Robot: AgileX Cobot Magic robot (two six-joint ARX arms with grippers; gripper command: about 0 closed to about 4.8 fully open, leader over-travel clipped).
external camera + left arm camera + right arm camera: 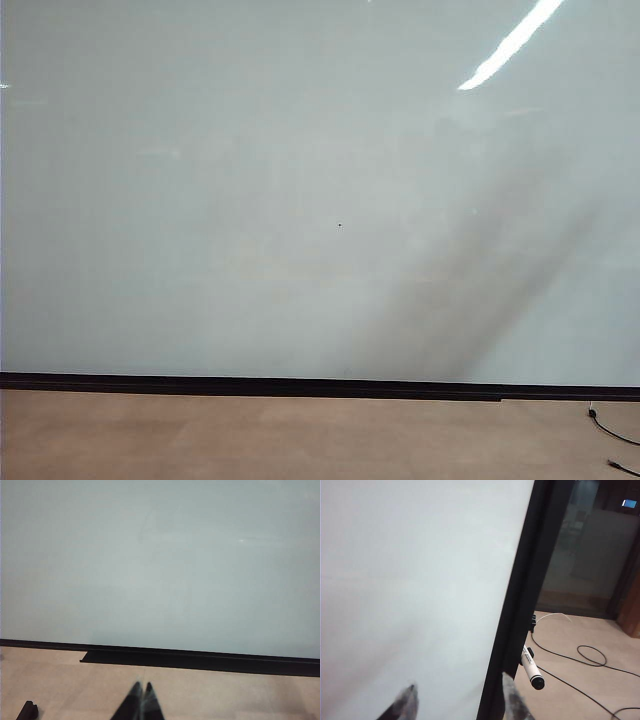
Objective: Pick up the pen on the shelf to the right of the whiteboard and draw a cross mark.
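Reaching for the pen [532, 668] beside the whiteboard's [410, 580] right edge, your right gripper [460, 700] holds its jaws partly open — your left gripper [141, 692] waits pinched closed.

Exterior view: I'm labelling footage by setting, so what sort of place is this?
Probably an office or lab room. A large whiteboard fills the wall above a tan floor, a pen sits beside its black frame, and cables trail across the floor.
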